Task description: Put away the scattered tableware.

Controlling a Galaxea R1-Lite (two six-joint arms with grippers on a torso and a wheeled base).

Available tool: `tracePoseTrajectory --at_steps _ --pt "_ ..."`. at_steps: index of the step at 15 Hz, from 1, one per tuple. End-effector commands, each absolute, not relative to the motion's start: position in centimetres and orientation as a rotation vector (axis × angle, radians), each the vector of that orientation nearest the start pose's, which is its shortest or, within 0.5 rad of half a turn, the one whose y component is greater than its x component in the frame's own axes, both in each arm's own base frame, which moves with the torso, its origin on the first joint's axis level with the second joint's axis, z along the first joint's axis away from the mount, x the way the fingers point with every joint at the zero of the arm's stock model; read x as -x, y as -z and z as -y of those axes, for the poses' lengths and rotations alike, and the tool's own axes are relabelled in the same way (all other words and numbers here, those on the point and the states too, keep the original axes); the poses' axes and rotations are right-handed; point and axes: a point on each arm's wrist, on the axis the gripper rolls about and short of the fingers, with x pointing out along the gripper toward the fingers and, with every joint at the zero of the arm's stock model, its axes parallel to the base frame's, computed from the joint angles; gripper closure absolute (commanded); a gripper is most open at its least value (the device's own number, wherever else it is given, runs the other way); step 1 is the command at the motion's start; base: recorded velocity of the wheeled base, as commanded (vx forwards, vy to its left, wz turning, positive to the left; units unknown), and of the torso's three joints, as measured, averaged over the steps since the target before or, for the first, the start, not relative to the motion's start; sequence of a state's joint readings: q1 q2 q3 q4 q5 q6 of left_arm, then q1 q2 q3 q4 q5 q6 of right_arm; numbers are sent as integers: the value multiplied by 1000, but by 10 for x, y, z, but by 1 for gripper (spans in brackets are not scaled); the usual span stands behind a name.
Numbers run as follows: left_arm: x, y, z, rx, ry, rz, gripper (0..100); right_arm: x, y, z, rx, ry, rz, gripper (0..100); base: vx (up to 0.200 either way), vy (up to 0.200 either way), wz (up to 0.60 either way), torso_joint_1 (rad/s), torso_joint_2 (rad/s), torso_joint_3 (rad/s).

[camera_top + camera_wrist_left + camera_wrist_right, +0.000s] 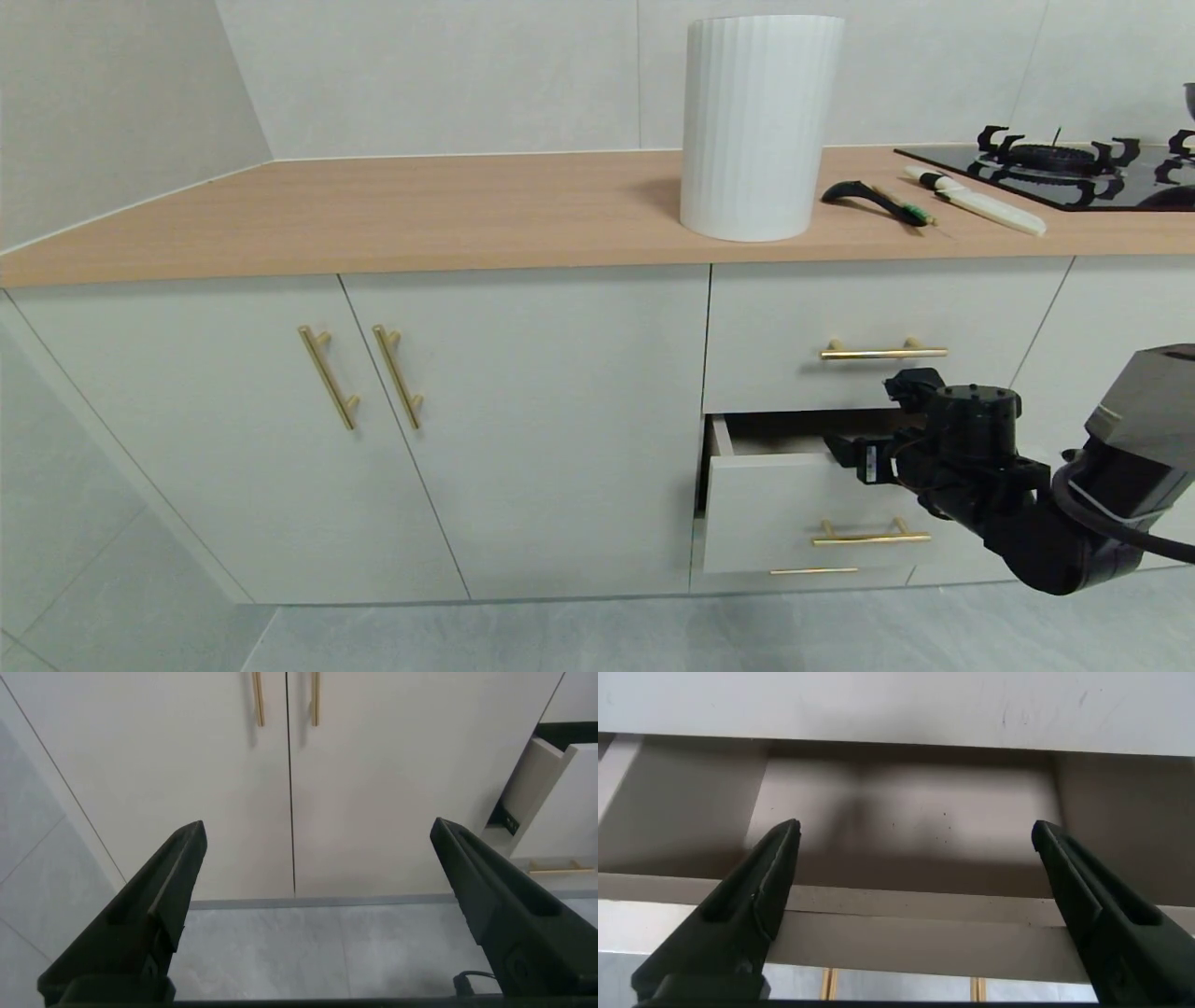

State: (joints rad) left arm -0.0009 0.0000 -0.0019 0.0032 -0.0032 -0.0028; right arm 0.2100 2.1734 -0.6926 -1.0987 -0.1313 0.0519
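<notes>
Right gripper (915, 835): fingers spread wide, nothing between them, held just over the front edge of the open drawer (906, 938) and facing its shadowed inside. In the head view its fingertips are hard to pick out against the dark gap at the drawer's top edge, and the arm behind covers the drawer's right part. Left gripper (318, 835): likewise spread and holding nothing, low before the cabinet doors (280, 775), with the drawer's corner cut off by the frame. The tableware lies on the counter (420, 210), above the drawer and right of a tall white canister (758, 126): a black utensil (873, 199) with a green-banded handle, its working end too small to identify, and just beside it a white knife (990, 207) along the hob (1046, 173); whether knife and hob touch cannot be told, and the hob is cut off at the right edge
</notes>
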Motion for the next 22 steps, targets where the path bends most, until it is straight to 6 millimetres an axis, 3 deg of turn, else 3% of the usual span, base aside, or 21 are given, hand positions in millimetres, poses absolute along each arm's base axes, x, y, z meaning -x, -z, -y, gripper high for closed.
tracePoseTrajectory --at_steps 1,10,14,22 --pt "23 -76 0 3 3 -2 0 -346 -43 -71 16 -66 -400 0 0 0 0 0 0 0" --pt "23 -76 0 3 3 0 0 -317 -73 -65 38 -76 -559 0 0 0 0 0 0 0" --pt "23 -76 0 3 3 -2 0 -293 -94 -65 61 -118 -741 0 0 0 0 0 0 0" --pt "23 -76 0 3 3 -2 0 -266 -94 -63 191 -175 -987 0 0 0 0 0 0 0"
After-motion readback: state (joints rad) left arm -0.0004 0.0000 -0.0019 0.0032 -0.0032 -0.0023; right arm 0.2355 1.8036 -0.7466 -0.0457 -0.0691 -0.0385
